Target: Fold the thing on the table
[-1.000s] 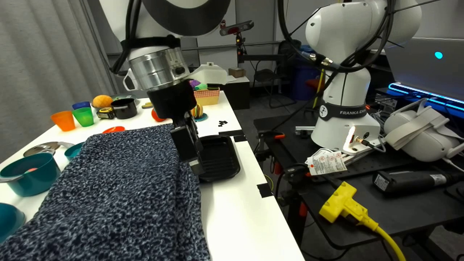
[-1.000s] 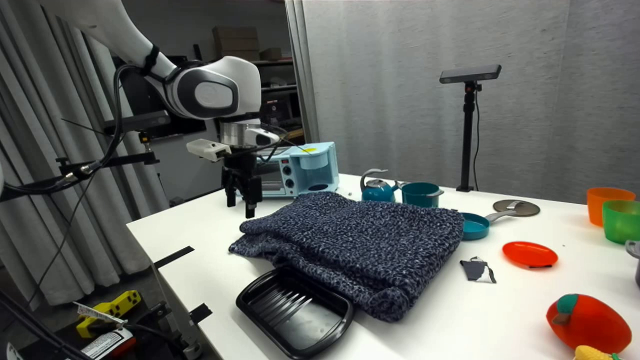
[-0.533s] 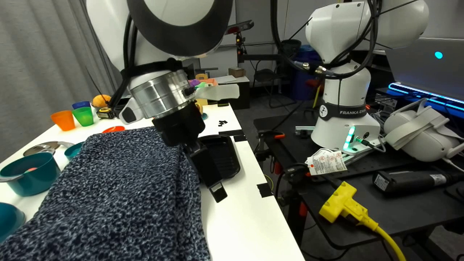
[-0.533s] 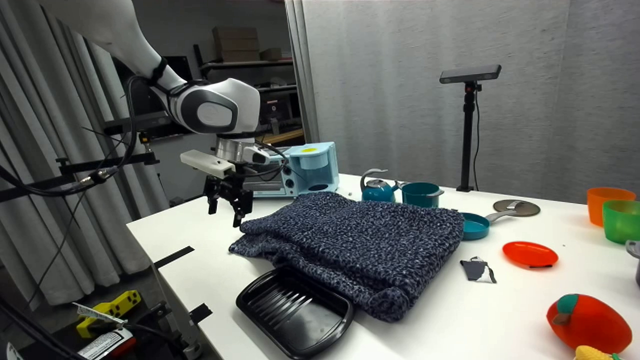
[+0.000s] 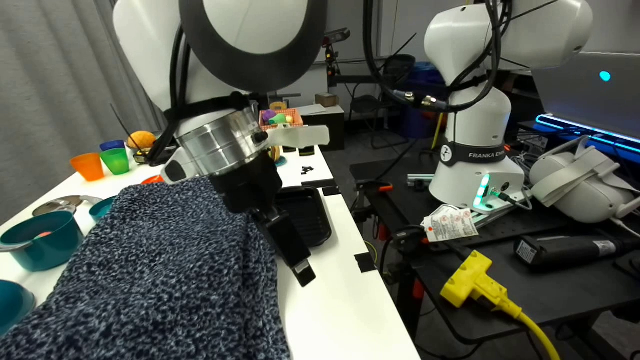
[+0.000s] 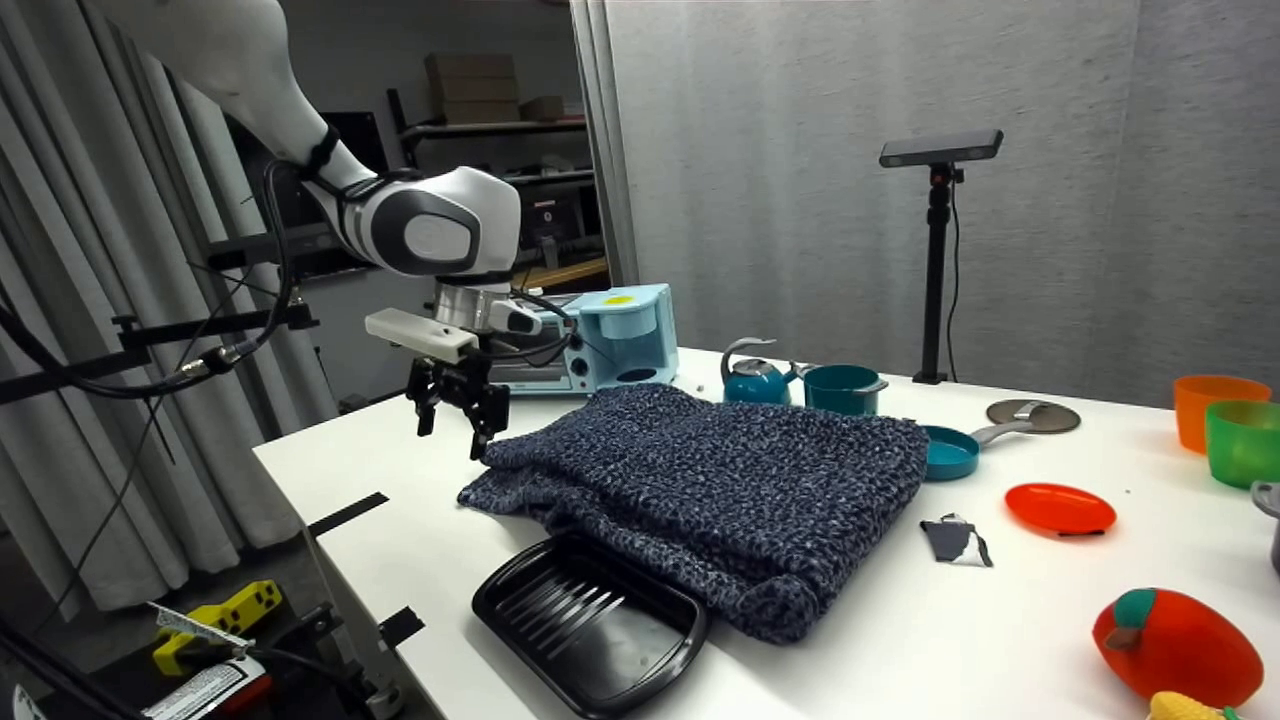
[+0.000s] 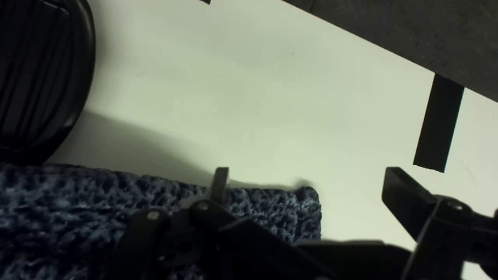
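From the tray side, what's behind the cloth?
In an exterior view: blue appliance, teal kettle, teal pot and pan. The cloth hides part of the pan; whatever else it covers is unseen.

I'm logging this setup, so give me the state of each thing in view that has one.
Gripper, open, holding nothing.
Speckled cloth, lying in layers, not gripped.
Black tray, right way up.
Teal pot, upright, uncovered.
Round lid, off, lying flat.
Teal pan, right way up, uncovered.
Kettle, upright.
Orange cup, upright.
Green cup, upright.
Toaster oven, partly hidden, open or shut unclear.
Base light, lit green.
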### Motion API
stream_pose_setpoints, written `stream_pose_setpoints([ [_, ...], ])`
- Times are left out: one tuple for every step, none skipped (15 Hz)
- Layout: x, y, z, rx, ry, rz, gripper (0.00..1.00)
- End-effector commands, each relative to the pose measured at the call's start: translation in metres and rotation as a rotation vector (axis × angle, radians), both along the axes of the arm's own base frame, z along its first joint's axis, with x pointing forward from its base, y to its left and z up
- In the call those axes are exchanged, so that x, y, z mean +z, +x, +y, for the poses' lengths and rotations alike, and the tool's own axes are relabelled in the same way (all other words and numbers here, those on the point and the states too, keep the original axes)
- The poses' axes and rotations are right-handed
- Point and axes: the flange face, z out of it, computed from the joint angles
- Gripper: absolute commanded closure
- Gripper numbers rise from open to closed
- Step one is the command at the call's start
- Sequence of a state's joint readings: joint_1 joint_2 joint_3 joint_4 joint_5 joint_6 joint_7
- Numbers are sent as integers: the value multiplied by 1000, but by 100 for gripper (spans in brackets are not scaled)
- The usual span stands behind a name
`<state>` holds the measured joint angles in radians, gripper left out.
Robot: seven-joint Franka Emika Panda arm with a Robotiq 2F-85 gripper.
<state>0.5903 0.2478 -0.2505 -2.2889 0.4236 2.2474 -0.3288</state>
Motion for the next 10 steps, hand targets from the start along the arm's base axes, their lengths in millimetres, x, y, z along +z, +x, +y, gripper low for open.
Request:
stream_pose_setpoints([
  [-5,1,9,116,-1,-55,0],
  [-7,0,16,152,0,-81,0],
  [-8,1,22,178,3,-107,0],
  [-9,3,28,203,9,-133,0],
  [-9,5,36,227,13,-169,0],
  [-9,8,43,241,20,-201,0],
  [-8,11,50,257,23,-239,0],
  [-8,12,54,275,24,-274,0],
  [-7,14,58,304,21,-310,0],
  [-7,16,61,334,16,-343,0],
])
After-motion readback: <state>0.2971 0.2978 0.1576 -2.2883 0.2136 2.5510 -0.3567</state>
